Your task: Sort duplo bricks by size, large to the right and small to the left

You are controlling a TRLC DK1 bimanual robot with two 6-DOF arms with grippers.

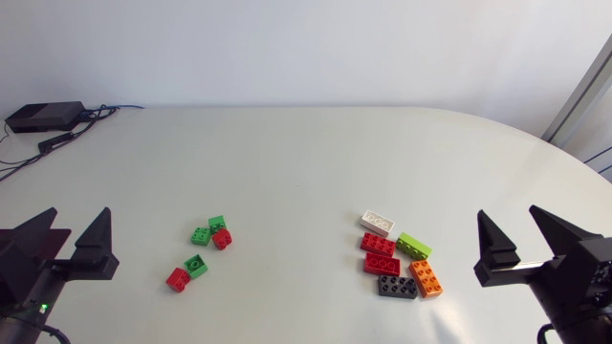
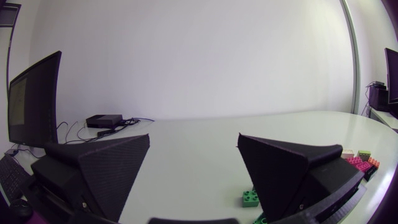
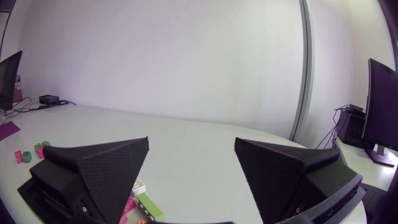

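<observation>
Black box [image 1: 43, 117] well apart from small bricks [image 1: 200, 235].

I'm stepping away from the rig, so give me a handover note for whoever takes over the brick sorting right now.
Left gripper: open, empty, at the left side.
Right gripper: open, empty, at the right side.
Five small bricks, green and red, lie grouped on the left. Six large bricks, white, red, lime, black and orange, lie grouped on the right.
Done: the sorting looks complete, with no brick on the wrong side.
Left: nothing obvious.
</observation>
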